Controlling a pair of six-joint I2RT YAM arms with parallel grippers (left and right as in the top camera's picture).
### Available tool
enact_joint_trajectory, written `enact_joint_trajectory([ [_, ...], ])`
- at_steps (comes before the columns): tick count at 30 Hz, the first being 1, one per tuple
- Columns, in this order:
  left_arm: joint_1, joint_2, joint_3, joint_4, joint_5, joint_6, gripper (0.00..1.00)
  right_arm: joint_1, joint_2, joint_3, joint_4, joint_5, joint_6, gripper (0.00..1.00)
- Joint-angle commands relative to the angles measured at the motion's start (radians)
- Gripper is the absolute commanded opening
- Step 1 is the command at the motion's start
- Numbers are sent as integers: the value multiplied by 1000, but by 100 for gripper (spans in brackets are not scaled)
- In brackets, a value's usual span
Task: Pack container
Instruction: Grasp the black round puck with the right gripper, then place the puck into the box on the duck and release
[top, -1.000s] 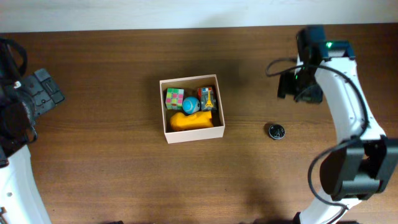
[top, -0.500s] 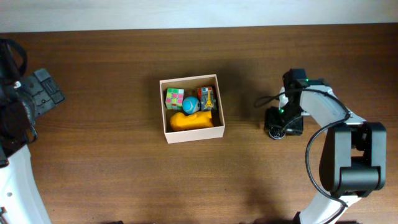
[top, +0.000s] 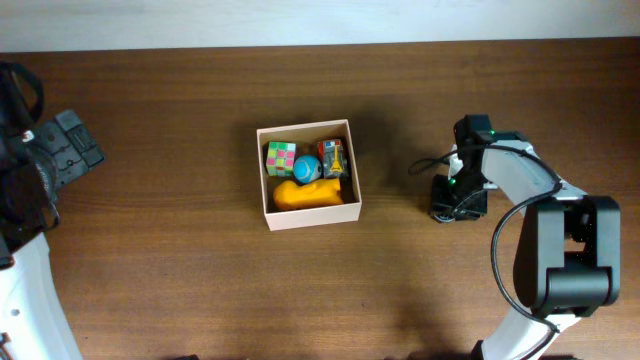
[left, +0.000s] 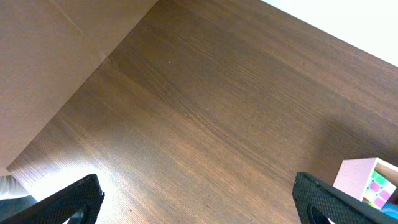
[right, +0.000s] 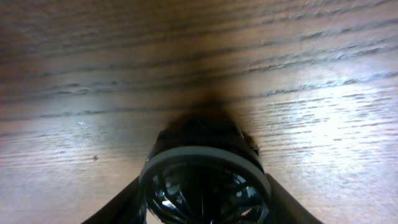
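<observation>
Container (top: 262, 180) apart, right hand (top: 446, 209) astride disc (right: 205, 183)

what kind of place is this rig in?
Probably a lab data-collection bench: bare wooden table, left arm and right arm at its sides, one container of small toys, plain white wall behind.

From overhead, you cannot see what the right gripper (top: 456, 203) covers. In the right wrist view the bottom edge cuts off the round black object (right: 205, 180), and whether it is gripped cannot be told. Your left wrist view shows only a corner of the container (left: 356, 177).
</observation>
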Motion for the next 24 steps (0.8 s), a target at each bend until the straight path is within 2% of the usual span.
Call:
enact_joint_trajectory([
  [1,4,-11,6,0,-18,1,99,14,-45,113,-38,17,-6,47],
  [7,4,-11,6,0,-18,1,99,103,-102,345,-207,5,-10,47],
  [14,4,-11,6,0,-18,1,99,317,-129,607,-312,2,-10,48],
  [24,4,-11,6,0,-18,1,99,622,-34,586,-208,10,-10,48],
])
